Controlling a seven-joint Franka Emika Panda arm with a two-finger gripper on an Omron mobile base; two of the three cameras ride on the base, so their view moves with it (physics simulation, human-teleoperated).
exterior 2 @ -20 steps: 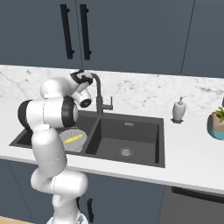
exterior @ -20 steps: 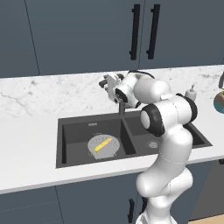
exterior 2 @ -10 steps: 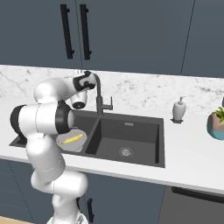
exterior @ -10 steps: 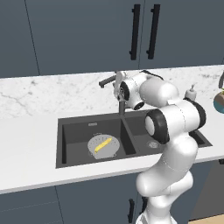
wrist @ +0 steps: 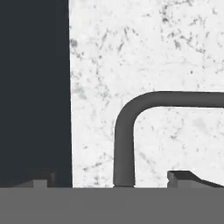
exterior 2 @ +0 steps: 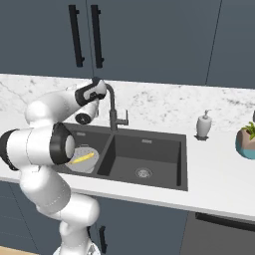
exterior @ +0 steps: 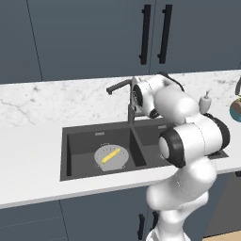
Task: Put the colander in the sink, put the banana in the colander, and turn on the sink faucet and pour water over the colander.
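Observation:
The light-grey colander sits in the left basin of the dark sink, and the yellow banana lies inside it. The dark sink faucet rises behind the centre divider, its spout reaching out over the left basin. My gripper is up at the top of the faucet and stands open. In the hand view the curved faucet pipe rises between my fingertips, with a gap on each side.
A white soap dispenser stands on the marble counter right of the sink. A potted plant sits at the far right. Dark cabinets hang above the counter.
My hand has swung from left of the faucet in toward its neck, and the elbow has moved right. The spout now shows to the hand's left. Colander and banana have not moved.

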